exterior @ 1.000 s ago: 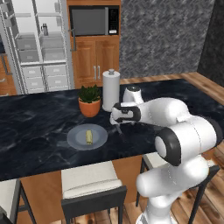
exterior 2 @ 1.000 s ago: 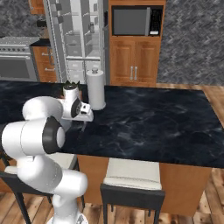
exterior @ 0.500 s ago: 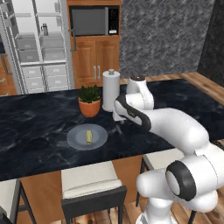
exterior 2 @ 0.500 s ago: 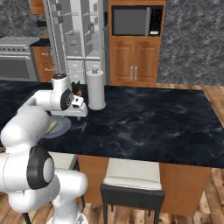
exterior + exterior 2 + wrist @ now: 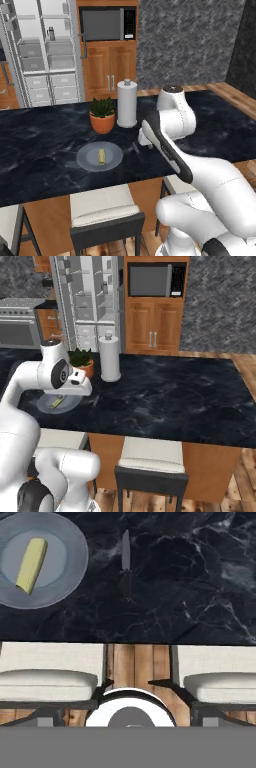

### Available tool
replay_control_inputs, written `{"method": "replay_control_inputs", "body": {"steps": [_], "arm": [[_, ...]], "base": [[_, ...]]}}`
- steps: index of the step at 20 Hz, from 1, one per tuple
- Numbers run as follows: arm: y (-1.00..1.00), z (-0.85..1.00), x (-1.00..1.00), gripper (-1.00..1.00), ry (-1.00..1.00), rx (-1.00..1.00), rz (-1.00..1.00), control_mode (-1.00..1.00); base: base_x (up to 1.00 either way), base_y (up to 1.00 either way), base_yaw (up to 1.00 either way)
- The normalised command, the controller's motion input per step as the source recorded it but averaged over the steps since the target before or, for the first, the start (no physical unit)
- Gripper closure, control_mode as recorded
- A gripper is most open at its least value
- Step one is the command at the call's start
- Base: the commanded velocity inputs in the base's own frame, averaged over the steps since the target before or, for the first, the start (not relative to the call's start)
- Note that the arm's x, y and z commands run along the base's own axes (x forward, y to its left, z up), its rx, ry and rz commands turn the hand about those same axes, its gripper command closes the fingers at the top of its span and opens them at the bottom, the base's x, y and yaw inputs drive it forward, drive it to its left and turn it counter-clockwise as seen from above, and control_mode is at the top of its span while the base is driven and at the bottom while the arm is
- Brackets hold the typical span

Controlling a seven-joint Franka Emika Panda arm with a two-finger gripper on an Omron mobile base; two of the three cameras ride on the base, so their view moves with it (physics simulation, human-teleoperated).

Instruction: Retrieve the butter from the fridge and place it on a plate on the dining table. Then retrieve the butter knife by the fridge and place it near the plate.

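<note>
Your hand hangs released above the bench; butter rests on plate, butter knife just beside it.

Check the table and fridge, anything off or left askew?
Fridge doors stand open behind the dining table. On the table nothing stands out: butter lies on the plate, butter knife flat beside it, plant and paper towel roll upright.

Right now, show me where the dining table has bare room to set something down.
The dining table is bare from the paper towel roll rightward to its far end. It is also bare left of the plate. It is crowded around the plate with the butter, the butter knife, the potted plant and the roll.
</note>
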Motion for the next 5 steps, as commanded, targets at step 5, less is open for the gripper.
{"method": "replay_control_inputs", "body": {"steps": [5], "arm": [[-0.36,0.01,-0.40,-1.00,0.03,0.00,-0.06,-1.00]], "base": [[0.00,0.00,0.00]]}}
